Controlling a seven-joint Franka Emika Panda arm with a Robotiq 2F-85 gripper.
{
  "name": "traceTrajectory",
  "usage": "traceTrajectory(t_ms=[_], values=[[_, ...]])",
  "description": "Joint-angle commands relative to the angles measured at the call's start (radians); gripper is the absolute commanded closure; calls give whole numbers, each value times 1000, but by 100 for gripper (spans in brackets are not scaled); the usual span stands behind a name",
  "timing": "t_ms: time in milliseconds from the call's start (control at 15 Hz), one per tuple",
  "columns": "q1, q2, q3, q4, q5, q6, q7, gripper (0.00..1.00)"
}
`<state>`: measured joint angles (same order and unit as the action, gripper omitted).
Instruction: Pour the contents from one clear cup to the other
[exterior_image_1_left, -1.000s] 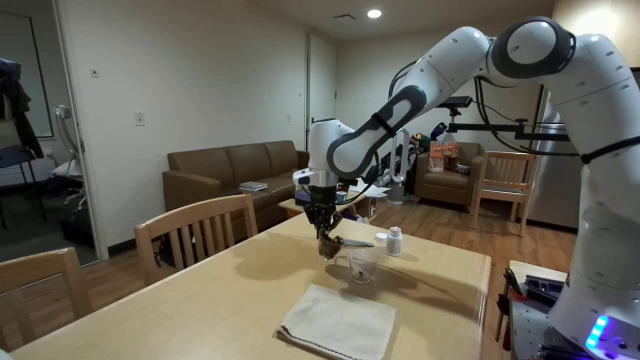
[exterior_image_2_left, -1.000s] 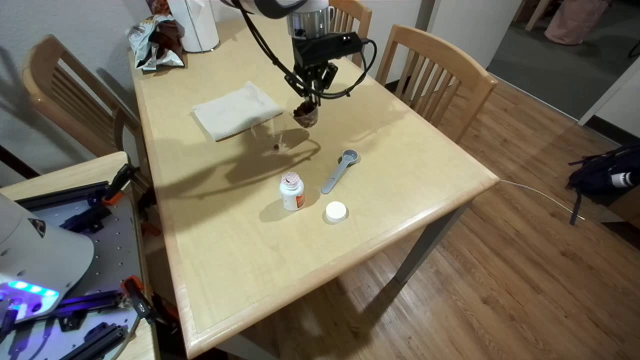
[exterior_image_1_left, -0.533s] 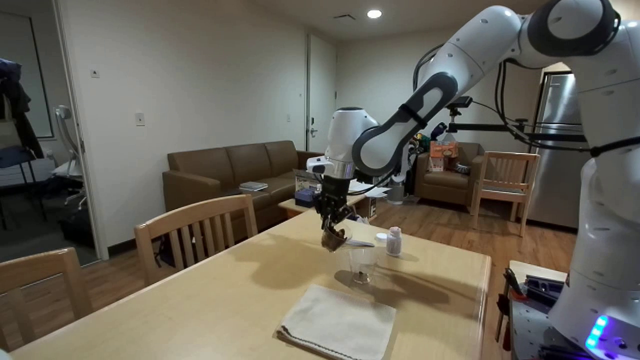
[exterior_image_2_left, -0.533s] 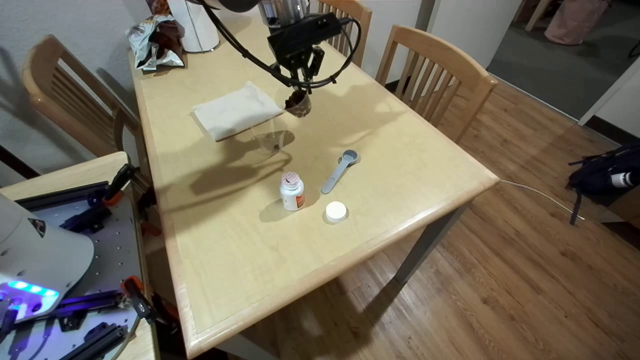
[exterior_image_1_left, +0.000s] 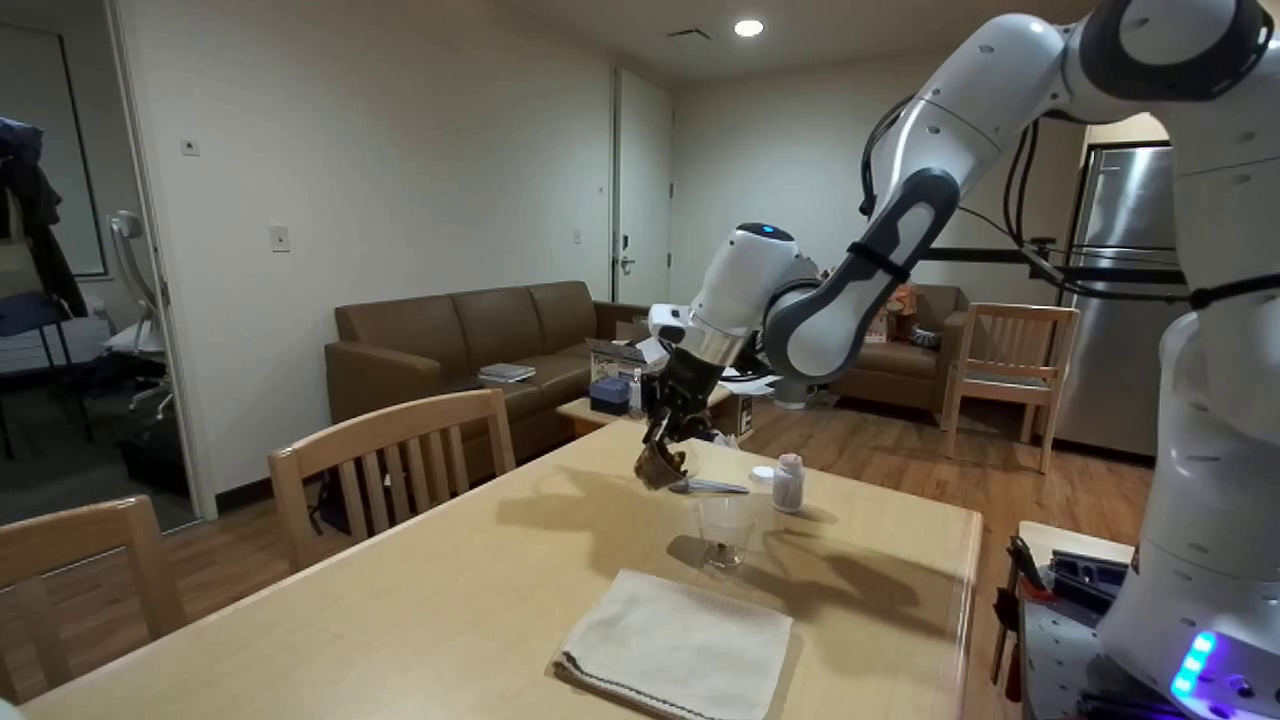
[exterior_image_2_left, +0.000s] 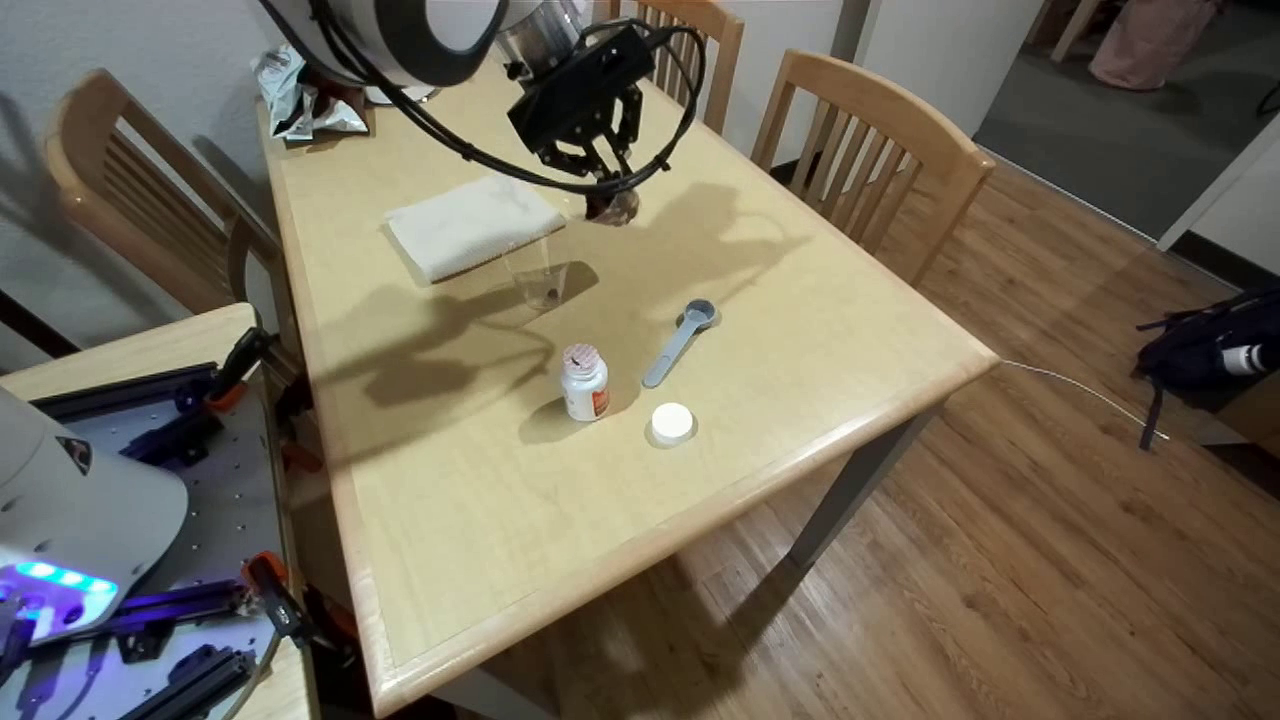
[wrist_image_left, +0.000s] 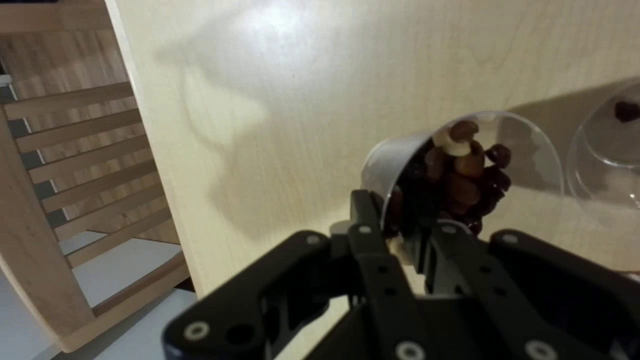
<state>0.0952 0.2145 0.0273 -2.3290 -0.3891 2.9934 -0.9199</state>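
Observation:
My gripper (wrist_image_left: 392, 215) is shut on the wall of a clear cup (wrist_image_left: 387, 160), with one finger outside it and the other apparently inside. Small dark brown pieces, the contents (wrist_image_left: 462, 187), fill much of this held cup, with a few paler ones among them. The cup hangs tilted above the table in both exterior views, its mouth turned towards the second clear cup (exterior_image_2_left: 537, 270). That one stands upright on the table, apart from the held cup, and holds a single dark piece (wrist_image_left: 626, 111). In an exterior view the gripper (exterior_image_1_left: 662, 440) leans over with the wrist.
A folded white cloth (exterior_image_2_left: 470, 225) lies close to the standing cup. On the same table (exterior_image_2_left: 800, 330) are a white bottle (exterior_image_2_left: 584, 385), a white lid (exterior_image_2_left: 672, 424) and a grey scoop (exterior_image_2_left: 680, 343). A wooden chair (wrist_image_left: 95, 150) stands by the edge.
The wrist has leaned over and the gripper has risen a little. The held cup has tipped further, its mouth turning towards the standing cup, which has stayed where it was.

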Motion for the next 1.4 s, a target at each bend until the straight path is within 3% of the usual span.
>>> traceTrajectory(t_ms=[0,133,333,733,800,933,1333], values=[[84,-30,-139,-53,-174,95,158,95],[163,-38,-250,-46,-302,109,267,95],[263,-60,-347,-35,-444,86,424,95],[404,-90,-436,-14,-712,56,741,95],[405,-86,-434,-21,-723,78,758,95],[384,-58,-398,-45,-637,168,693,95],[351,-8,-351,-50,-599,238,658,95]])
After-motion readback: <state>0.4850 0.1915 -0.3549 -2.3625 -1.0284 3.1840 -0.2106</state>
